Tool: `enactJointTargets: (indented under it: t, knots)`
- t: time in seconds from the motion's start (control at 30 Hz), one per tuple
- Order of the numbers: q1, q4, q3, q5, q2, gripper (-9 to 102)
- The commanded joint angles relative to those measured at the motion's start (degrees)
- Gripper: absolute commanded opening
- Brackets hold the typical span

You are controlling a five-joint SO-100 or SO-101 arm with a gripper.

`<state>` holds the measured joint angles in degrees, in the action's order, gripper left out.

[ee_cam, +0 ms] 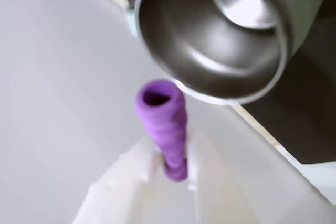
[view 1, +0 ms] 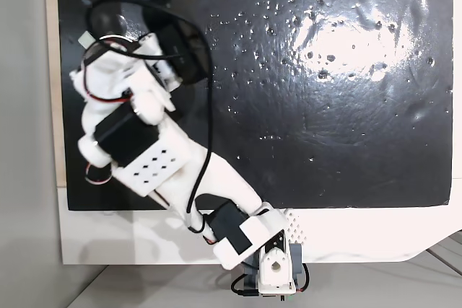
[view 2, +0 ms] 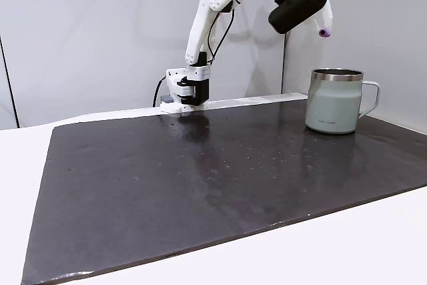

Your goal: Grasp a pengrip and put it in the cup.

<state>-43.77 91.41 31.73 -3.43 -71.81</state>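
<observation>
1. In the side fixed view the arm [view 2: 213,11] rises from its base at the back edge of the black mat [view 2: 220,185] and reaches up and right, so the fingers [view 2: 323,26] hang high above the surface.
2. The wrist view shows the fingers [ee_cam: 172,169] narrowed onto the pengrip [ee_cam: 164,124], pinching its lower end, with most of the purple tube sticking out past the tips and its open end facing the camera.
3. In the side fixed view the pengrip [view 2: 325,33] shows as a purple tip at the end of the fingers, well above the cup and a little left of the middle of its mouth.
4. The cup [view 2: 336,101] stands upright at the right side of the mat, handle to the right; in the wrist view its steel mouth [ee_cam: 210,72] lies just beyond the tube's free end.
5. My judgement: the step in hand is carrying the tube over the mouth before letting go. It looks nearly aligned but not centred.
6. To do it well, bring the tip a bit further right until it is over the middle of the mouth, lower it closer to the rim, then open. A drop from this height could bounce the light tube off the rim.
7. Keep the squeeze steady during the move, since the hold is on one end only.
</observation>
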Motion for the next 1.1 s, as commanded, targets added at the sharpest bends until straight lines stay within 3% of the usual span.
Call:
enactJointTargets:
  t: [0.0,0.3,0.53,1.07]
  knots:
    - [-3.3,-0.8,-6.9,2.2,2.2,0]
    - [-3.2,-0.1,-13.5,2.5,8.5,1]
    - [-3.1,1.1,-13.4,2.5,8.4,29]
    - [-3.7,1.3,-12.5,2.6,7.5,30]
